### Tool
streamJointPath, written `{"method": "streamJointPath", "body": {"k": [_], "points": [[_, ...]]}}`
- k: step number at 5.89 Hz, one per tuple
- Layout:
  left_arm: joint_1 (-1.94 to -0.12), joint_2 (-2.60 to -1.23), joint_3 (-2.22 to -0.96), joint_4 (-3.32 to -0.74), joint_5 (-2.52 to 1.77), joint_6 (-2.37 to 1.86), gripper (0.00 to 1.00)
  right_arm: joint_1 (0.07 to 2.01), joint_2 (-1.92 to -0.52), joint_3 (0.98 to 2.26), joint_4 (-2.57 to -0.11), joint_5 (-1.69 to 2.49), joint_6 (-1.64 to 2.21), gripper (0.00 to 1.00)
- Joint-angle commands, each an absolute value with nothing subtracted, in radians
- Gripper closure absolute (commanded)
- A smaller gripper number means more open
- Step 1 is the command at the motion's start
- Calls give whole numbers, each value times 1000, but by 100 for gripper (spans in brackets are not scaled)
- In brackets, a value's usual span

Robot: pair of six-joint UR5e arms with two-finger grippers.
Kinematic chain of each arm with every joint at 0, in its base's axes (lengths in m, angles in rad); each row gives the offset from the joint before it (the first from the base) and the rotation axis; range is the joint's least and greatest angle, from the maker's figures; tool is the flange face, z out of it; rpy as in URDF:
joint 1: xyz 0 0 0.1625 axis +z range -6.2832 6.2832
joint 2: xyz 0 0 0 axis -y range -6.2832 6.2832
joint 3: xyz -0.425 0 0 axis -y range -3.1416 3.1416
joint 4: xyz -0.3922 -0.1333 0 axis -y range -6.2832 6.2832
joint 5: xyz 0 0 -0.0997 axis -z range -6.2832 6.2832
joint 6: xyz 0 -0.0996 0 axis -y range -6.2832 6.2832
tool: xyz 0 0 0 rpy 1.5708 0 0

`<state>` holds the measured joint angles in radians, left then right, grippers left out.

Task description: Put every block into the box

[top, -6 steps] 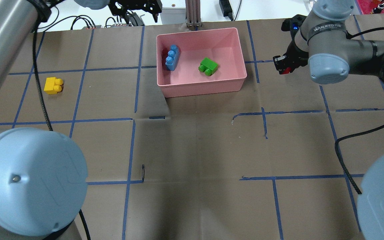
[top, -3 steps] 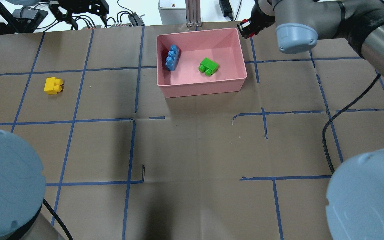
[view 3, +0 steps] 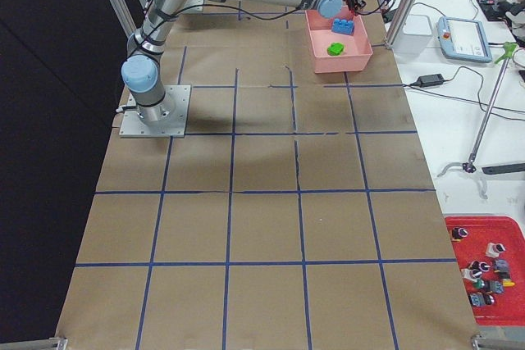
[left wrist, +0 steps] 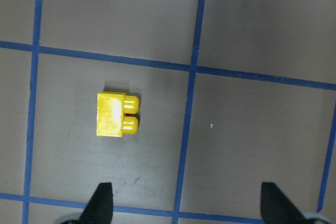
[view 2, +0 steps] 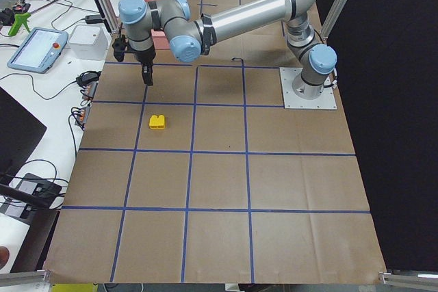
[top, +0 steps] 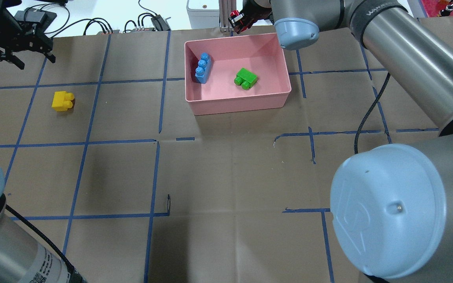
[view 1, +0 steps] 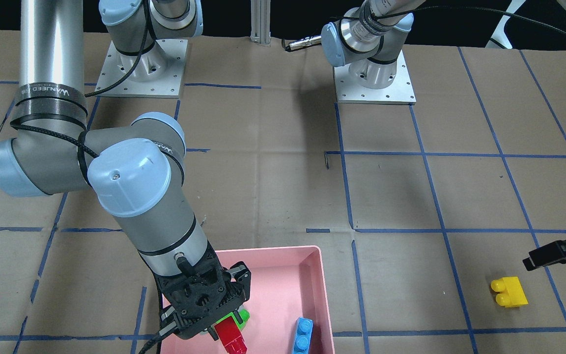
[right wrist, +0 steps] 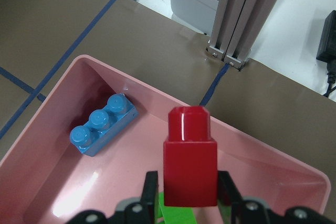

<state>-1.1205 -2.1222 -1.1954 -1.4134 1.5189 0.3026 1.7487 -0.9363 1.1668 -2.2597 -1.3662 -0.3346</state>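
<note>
The pink box (top: 237, 106) stands at the table's far middle. In it lie the blue brick (top: 203, 68) and the green brick (top: 245, 78). My right gripper (top: 237, 21) is shut on the red brick (right wrist: 190, 161) and holds it above the box's far rim. The blue brick (right wrist: 102, 131) shows left of it in the right wrist view. The yellow brick (top: 63, 101) lies on the table at the left. My left gripper (top: 35, 62) hangs open and empty, apart from the brick, beyond it. The yellow brick (left wrist: 115, 115) also shows in the left wrist view, ahead of the open fingers (left wrist: 102, 198).
An aluminium post (top: 226, 15) and a grey unit (top: 201, 8) stand just beyond the box's far rim. Cables (top: 144, 21) lie along the far table edge. Blue tape lines grid the brown table.
My right arm carried the red brick from right of the box to above its far rim. My left gripper swung left to a spot beyond the yellow brick.
</note>
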Motion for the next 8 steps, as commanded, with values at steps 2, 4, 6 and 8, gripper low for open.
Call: {"method": "streamJointPath", "body": {"k": [2,4,6,8], "points": [[-1094,-2241,-1242,-1232,1523,379,3,1744,-969,1160,-2098,-1371,-339,0],[-1095,-2304,-1252,-1169,1523,426,3,1720,-1148,1180,-1688,-1422,-330,0],[-1094,-2347,-1276,-1128,1525,462,3,1724,-1288,1189,-1507,-1552,-148,0],[-1094,-2338,-1319,-1092,1528,460,15,1712,-1405,1260,-1314,-1554,-45,2]]}}
